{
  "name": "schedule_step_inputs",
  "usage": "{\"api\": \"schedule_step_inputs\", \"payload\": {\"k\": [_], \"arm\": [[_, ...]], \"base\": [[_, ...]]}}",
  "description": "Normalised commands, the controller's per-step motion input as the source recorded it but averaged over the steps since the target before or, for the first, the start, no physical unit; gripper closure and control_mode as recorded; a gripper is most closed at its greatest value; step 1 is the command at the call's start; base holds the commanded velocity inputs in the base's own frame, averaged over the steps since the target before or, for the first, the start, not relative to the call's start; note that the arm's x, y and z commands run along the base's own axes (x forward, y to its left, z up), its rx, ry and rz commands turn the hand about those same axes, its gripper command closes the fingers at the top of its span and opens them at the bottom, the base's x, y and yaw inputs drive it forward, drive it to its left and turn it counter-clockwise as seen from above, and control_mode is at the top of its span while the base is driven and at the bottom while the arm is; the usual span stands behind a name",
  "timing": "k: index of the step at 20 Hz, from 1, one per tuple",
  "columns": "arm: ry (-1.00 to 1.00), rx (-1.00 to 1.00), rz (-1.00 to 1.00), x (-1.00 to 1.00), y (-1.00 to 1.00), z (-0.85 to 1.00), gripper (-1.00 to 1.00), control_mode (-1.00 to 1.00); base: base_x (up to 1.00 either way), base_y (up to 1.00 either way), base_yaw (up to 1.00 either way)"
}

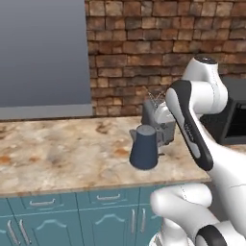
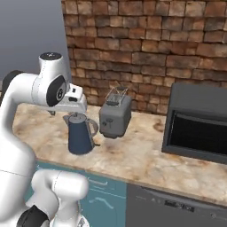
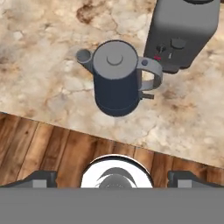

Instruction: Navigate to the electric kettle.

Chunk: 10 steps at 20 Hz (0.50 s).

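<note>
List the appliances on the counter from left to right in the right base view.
Kettle → toaster → microwave.

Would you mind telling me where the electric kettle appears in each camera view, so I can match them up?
Left base view: the kettle stands at centre on the counter, just left of the arm.
Right base view: kettle at left centre, below the arm's hand.
Hand view: kettle in the upper middle, seen from above.
Shared landmark: the grey toaster right beside it.
</note>
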Motion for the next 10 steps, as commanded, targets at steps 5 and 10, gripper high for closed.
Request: {"api": "schedule_step_inputs", "payload": {"k": [5,10], "arm": [[0.00,0.00,0.00,0.00,0.00,0.00,-1.00,1.00],[0.00,0.00,0.00,0.82,0.10,-0.74,-1.00,-1.00]], "base": [[0.59,-0.02,0.02],[0.00,0.00,0.00]]}}
